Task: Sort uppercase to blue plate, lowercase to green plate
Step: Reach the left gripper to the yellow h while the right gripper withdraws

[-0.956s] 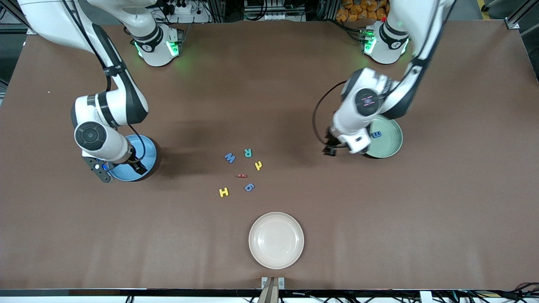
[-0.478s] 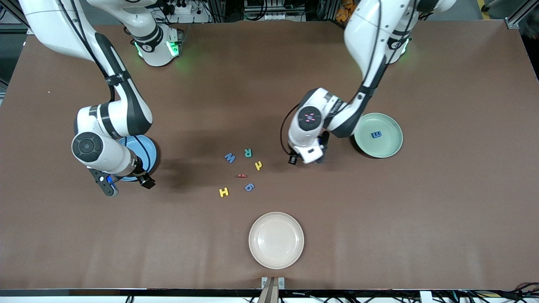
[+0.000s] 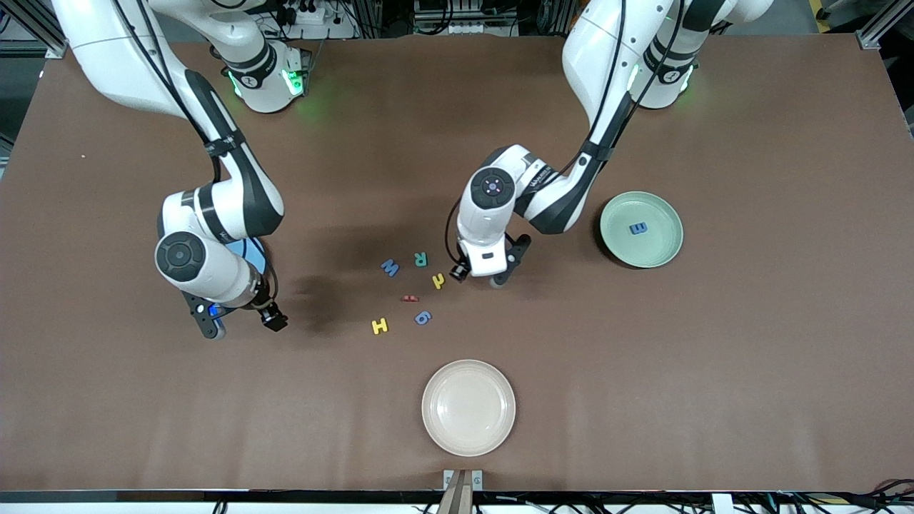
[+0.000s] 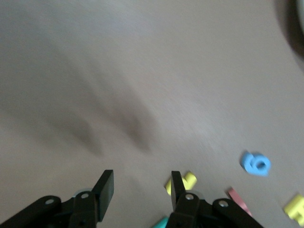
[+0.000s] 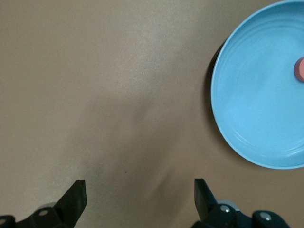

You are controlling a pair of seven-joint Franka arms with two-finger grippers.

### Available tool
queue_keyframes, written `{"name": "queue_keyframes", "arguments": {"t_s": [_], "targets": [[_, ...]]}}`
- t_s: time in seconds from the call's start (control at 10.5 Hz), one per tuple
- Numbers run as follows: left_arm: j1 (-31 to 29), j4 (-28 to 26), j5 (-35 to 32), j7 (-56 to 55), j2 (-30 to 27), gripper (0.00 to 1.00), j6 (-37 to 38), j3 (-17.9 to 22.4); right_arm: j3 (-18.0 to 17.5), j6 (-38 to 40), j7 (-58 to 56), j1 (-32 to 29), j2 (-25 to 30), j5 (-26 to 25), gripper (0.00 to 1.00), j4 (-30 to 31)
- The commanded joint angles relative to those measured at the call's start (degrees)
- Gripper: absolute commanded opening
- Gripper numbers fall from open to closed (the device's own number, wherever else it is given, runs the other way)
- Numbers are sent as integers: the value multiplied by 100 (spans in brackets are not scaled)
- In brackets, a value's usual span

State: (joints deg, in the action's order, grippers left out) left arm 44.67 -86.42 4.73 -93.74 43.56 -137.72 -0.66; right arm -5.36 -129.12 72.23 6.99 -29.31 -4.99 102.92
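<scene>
6 letters (image 3: 410, 293) lie mid-table (image 3: 714, 357) (brown mat), cream plate (image 3: 468, 407) nearer.

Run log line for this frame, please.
left gripper: open, over table beside yellow hooked letter | right gripper: open, empty, beside blue plate

The right arm reaches down from its base at the upper left of the front view, elbow bent, its right gripper (image 3: 239, 323) hanging left of centre with fingers (image 5: 76, 197) spread wide. The left arm descends from the upper right, folding at mid-frame, its left gripper (image 3: 477, 277) just right of centre, fingers (image 4: 107, 187) parted and empty.
</scene>
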Motion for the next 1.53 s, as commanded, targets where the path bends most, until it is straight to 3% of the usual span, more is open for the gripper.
{"name": "queue_keyframes", "arguments": {"t_s": [0.0,0.29,0.48,0.67,1.15,1.43], "targets": [[200,485,-78,879,416,57,79,5,9,36,63,-48,-57,112,100,-132],[235,731,-86,2285,636,57,79,22,9,27,159,-101,-101,156,100,-245],[226,1178,-78,2615,820,56,70,214,26,36,160,-101,-171,436,100,-448],[226,1548,-78,2554,1127,56,-166,277,35,36,151,-145,-207,437,100,-545],[314,1812,-43,1317,1427,54,-150,242,44,36,151,-215,-356,446,100,-791],[358,1813,-34,1209,1436,54,149,207,44,36,142,-215,-365,437,100,-800]]}}
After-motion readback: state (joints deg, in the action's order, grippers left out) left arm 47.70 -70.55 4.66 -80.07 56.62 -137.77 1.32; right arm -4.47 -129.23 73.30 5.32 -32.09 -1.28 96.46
